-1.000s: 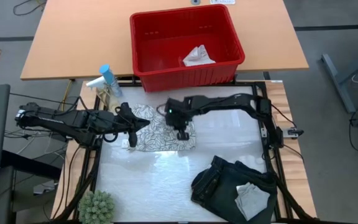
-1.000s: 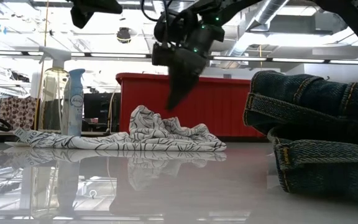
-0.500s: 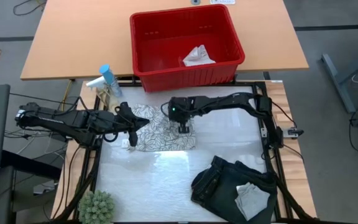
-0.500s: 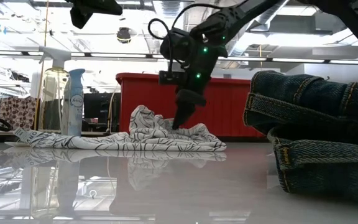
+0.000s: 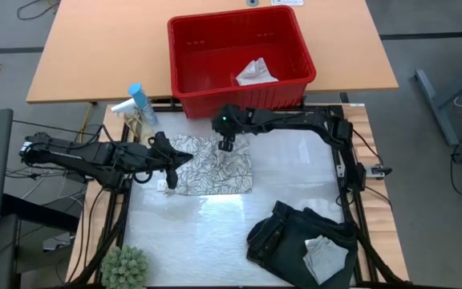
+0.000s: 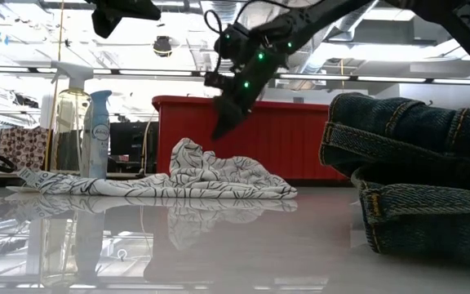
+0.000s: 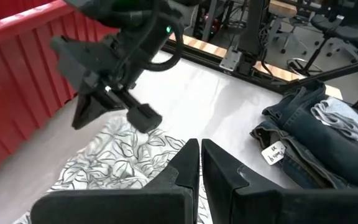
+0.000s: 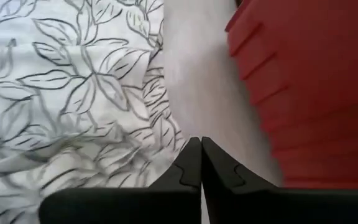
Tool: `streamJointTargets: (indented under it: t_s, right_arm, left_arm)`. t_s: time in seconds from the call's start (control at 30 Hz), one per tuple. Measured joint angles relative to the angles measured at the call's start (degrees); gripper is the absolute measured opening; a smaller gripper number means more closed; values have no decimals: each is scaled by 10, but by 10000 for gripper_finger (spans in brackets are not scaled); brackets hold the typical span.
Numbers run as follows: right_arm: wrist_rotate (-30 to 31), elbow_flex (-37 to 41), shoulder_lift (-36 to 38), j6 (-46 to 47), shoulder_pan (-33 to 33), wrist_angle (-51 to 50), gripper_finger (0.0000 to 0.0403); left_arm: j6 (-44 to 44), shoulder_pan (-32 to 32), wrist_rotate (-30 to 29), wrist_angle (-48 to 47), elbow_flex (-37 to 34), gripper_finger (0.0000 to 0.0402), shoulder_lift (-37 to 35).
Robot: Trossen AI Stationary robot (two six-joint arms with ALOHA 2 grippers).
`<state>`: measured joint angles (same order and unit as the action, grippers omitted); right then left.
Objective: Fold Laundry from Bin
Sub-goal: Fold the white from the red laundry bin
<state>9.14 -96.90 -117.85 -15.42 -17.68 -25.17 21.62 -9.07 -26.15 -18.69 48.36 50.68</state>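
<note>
Leaf-patterned cloth lies below right gripper.

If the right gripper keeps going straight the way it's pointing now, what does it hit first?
Most likely the leaf-patterned cloth. The right gripper, shut, points down at the cloth's edge nearest the red bin, so it might instead meet bare table beside it.

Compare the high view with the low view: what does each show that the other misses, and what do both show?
Only the high view shows the small white cloth inside the red bin and the plant. Only the low view shows the room behind. Both show the bin, the leaf-patterned cloth, the folded jeans, the spray bottles and the right gripper, raised above the cloth.
</note>
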Motion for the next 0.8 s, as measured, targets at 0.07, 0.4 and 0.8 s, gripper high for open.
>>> streamJointTargets:
  t_s: [0.07,0.4,0.8]
  right_arm:
    - [-23,-18,3,10,8,-52,18]
    - [-115,11,5,234,85,-110,77]
    - [-40,71,4,319,140,-44,218]
  left_arm:
    - [7,0,2,0,0,7,0]
    - [15,0,6,1,0,7,0]
    - [6,0,29,1,0,7,0]
